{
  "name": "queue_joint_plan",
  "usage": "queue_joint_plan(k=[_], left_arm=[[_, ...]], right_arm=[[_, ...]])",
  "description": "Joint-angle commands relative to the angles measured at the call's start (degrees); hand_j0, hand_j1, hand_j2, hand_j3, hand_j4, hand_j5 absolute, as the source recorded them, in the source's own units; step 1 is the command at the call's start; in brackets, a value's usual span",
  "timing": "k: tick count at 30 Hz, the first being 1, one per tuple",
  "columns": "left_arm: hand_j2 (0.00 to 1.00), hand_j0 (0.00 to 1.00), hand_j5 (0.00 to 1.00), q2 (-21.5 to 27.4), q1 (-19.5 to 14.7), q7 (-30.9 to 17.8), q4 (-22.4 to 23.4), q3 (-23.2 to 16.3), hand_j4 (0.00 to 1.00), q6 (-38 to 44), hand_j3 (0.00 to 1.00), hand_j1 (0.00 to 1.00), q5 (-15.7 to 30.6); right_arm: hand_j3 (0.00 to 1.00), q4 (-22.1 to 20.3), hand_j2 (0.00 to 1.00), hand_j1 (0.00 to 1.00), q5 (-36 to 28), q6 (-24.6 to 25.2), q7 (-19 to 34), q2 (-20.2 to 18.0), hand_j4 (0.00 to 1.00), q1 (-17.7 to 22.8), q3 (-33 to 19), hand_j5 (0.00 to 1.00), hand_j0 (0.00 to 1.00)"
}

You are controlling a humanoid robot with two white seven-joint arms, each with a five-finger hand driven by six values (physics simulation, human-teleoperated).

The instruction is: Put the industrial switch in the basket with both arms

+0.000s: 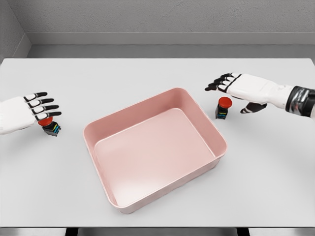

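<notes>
Pink basket at table centre, nothing inside. My left hand over left industrial switch, fingers spread, fingertips just above red button, no grip. My right hand above and just behind right industrial switch, fingers extended, relaxed, holding nothing. Both switches upright on table outside basket.

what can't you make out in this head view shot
- Left small red-capped black switch: partly covered by the left robot hand; contact unclear.
- Right red-capped switch: its far side is hidden; the right robot hand is above it, gap unclear.
- Both forearms: cut off by the edges.
- Pink plastic basket: far outer wall hidden.
</notes>
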Motion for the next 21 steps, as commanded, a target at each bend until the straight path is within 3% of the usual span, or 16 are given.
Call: queue_joint_plan(k=[1,16,21], left_arm=[[1.00,1.00,1.00,-0.3,0.0,0.0,-0.2,0.0,1.00,-0.1,1.00,1.00,0.6],[1.00,1.00,1.00,-2.0,1.0,0.0,-0.4,-0.2,1.00,-0.1,1.00,1.00,1.0],[0.84,0.84,0.84,-1.9,1.1,0.0,-0.4,-0.2,0.84,-0.1,0.84,0.84,0.5]], right_arm=[[1.00,0.8,1.00,1.00,-0.3,0.2,0.0,0.3,1.00,0.0,0.7,1.00,1.00],[1.00,5.2,1.00,1.00,0.0,0.3,0.0,2.5,1.00,-1.5,2.7,1.00,1.00],[1.00,6.9,1.00,1.00,0.0,0.3,0.0,2.7,1.00,-1.8,3.2,1.00,1.00]])
